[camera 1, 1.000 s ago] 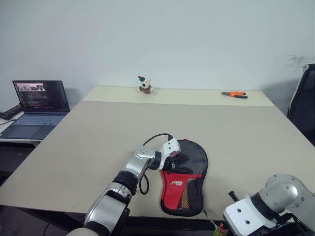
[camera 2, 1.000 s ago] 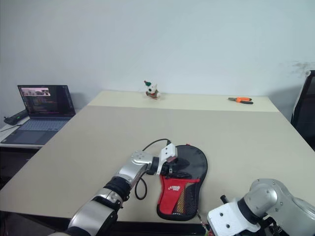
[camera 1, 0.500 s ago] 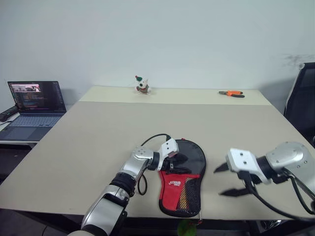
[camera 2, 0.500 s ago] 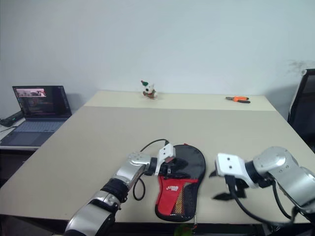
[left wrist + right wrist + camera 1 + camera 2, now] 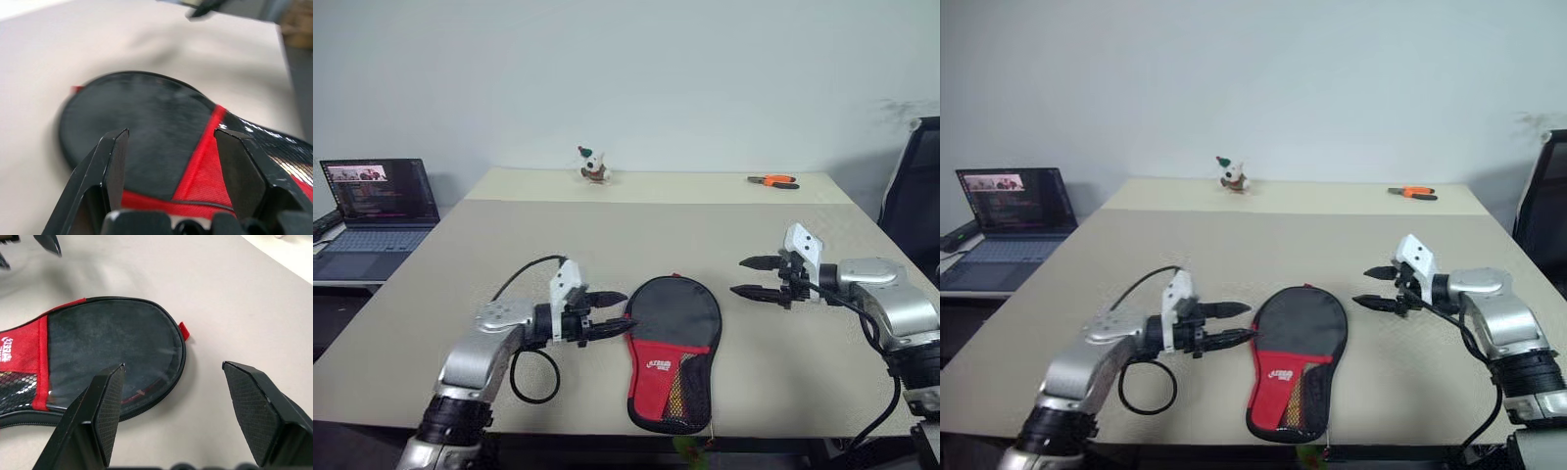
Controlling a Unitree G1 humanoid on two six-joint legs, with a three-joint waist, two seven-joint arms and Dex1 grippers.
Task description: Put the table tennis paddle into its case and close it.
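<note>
The case (image 5: 674, 338) lies flat near the table's front edge: a black paddle-shaped pouch with a red panel, white logo and mesh pocket, its round end pointing away from me. The table tennis paddle is hidden. My left gripper (image 5: 626, 307) hovers open just left of the case, fingers pointing at it and holding nothing. My right gripper (image 5: 737, 276) hangs open to the right of the case, apart from it and also pointing toward it. The left wrist view looks over the case (image 5: 161, 127) between its open fingers; the right wrist view has the round end (image 5: 107, 347) between its own.
The beige table (image 5: 509, 235) carries a small toy figure (image 5: 592, 166) at the far middle and orange-handled pliers (image 5: 773, 181) at the far right. An open laptop (image 5: 377, 196) sits on a side surface at the left. A black chair (image 5: 915, 186) stands at the right.
My left gripper has lifted off the case and drawn back to its left. My right arm has come up from below the table edge, reached forward and opened beside the case.
</note>
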